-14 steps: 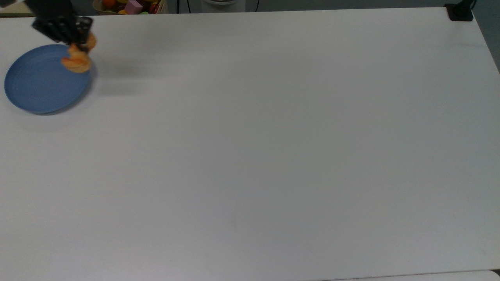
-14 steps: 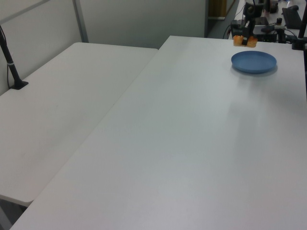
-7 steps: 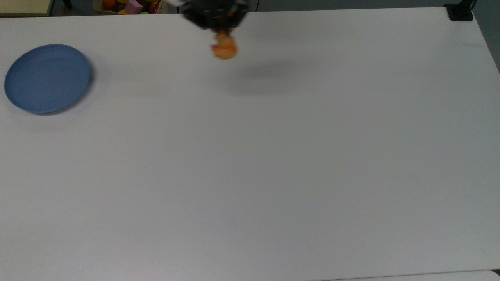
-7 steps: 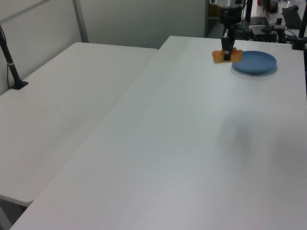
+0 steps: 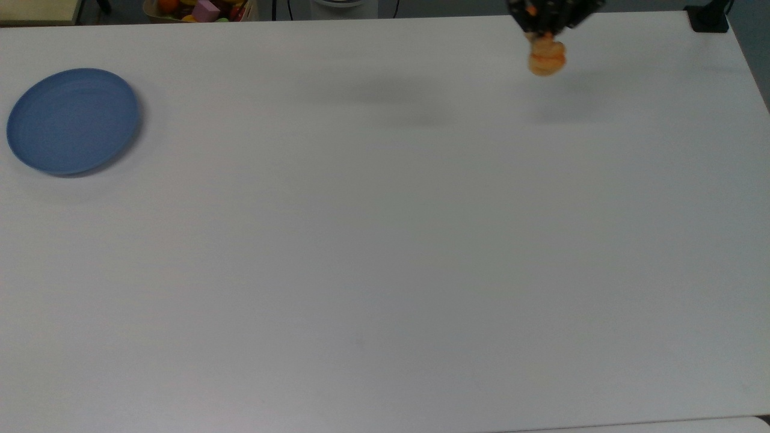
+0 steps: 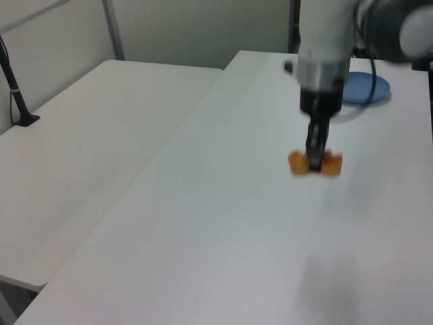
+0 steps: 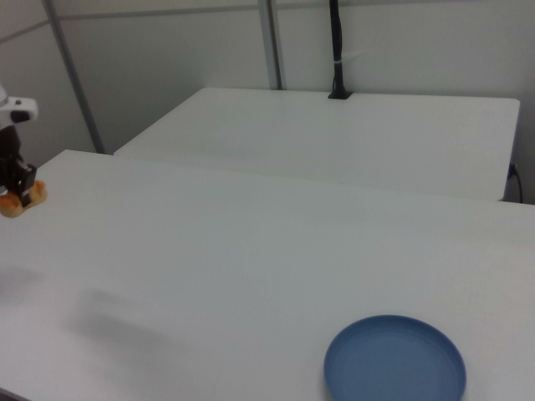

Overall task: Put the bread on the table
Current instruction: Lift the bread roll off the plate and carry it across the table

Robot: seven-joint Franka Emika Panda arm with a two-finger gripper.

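Up near the far edge of the table (image 5: 385,240), toward the top view's right, the gripper (image 5: 546,37) hangs with the bread (image 5: 546,58) pinched between its two fingers. In the left view the gripper (image 6: 315,161) points straight down from the white arm (image 6: 326,40), and the bread (image 6: 315,164) sticks out as an orange lump on either side of the dark fingers. It is well above the tabletop rather than resting on it. The right view has the gripper (image 7: 17,190) and bread (image 7: 20,199) at the right view's left edge, well above the table.

The blue plate (image 5: 73,120) sits empty at the top view's left, well apart from the bread. It appears behind the arm in the left view (image 6: 379,86) and near the bottom of the right view (image 7: 394,369). A second white table (image 7: 334,134) stands alongside.
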